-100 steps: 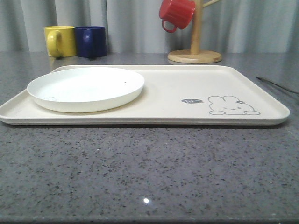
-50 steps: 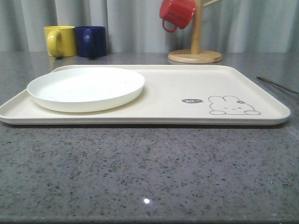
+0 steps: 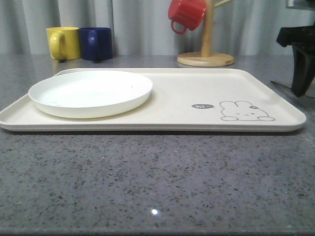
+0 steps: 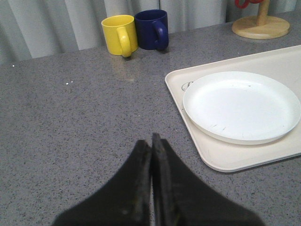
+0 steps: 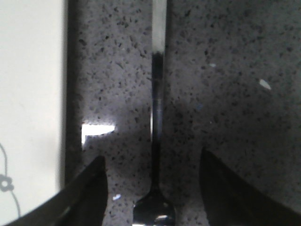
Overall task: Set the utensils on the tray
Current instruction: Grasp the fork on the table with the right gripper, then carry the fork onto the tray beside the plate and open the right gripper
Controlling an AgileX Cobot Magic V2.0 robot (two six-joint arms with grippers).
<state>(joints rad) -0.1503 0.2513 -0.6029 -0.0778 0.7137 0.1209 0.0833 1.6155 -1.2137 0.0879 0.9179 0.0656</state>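
A: Where is the tray [image 3: 172,98]?

B: It lies flat on the grey counter [image 3: 147,177]. It is cream, with a little rabbit drawing [image 3: 243,111] near one corner. A round white plate [image 3: 91,92] sits on its left part.

A: Are the utensils on it?

B: No. In the right wrist view a shiny silver utensil [image 5: 157,94] lies on the counter, just beside the tray's edge [image 5: 33,70] and not touching it. It has a long thin handle. Its wider end is partly cut off, so I cannot tell if it is the fork or the spoon.

A: What is the right pincer [image 5: 150,188] doing?

B: Its two fingers are wide apart, one on each side of the utensil. They do not touch it.

A: And the left pincer [image 4: 151,146]?

B: Its two fingers are pressed together with nothing between them. It hangs over bare counter, near the tray's corner. A yellow mug [image 4: 120,34] and a blue mug [image 4: 152,29] stand side by side farther back.
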